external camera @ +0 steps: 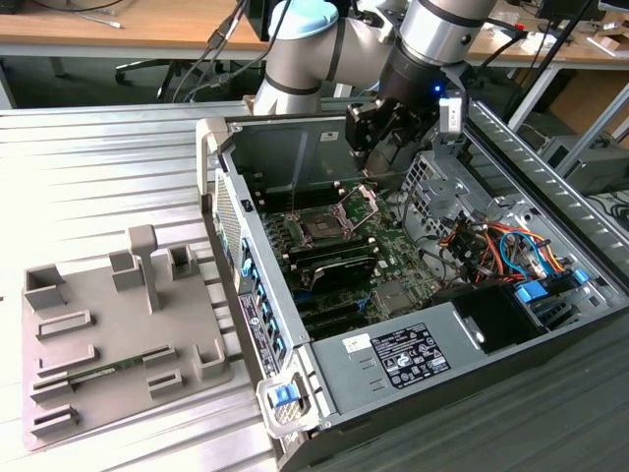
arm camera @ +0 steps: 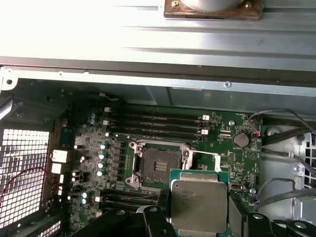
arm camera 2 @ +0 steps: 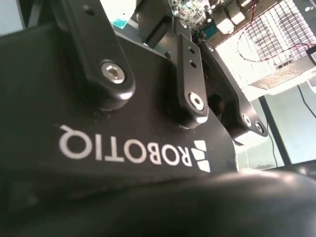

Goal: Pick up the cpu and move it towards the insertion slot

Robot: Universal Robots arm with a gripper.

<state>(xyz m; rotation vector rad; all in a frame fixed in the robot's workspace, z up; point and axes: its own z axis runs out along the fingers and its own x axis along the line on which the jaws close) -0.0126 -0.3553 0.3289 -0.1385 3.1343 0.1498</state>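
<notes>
White block lettering and a small logo (arm camera 2: 200,157) are printed across the black body of the claw in the second wrist view, where they appear upside down. I leave the wording unread. In the exterior view a black printed label (external camera: 408,356) with dense white text and symbols sits on the grey power supply cover, well apart from the claw (external camera: 378,162) and towards the near end of the open computer case (external camera: 295,334). Its print is too small to make out. The cpu (arm camera: 200,205) carries faint engraved lines on its pale metal top that cannot be read. The claw hangs inside the case, just above the motherboard, closed down to the width of the cpu. In the first wrist view a dark finger (arm camera: 153,219) stands against one edge of the chip and a second dark finger against the opposite edge. The chip lies flat between them, lifted clear of the green board, with a green rim showing around its metal lid. The insertion slot (arm camera: 159,167) sits just beside the held cpu and below the claw, its dark centre bare inside the silver frame. In the exterior view its hinged retaining plate (external camera: 362,202) stands tilted up right under the claw. The long black memory slots (arm camera: 153,126) run on the far side of the slot from the claw. A grey fixture plate (external camera: 108,334) with raised blocks lies on the ribbed table outside the case, well away from the claw, towards the exterior view's left.
</notes>
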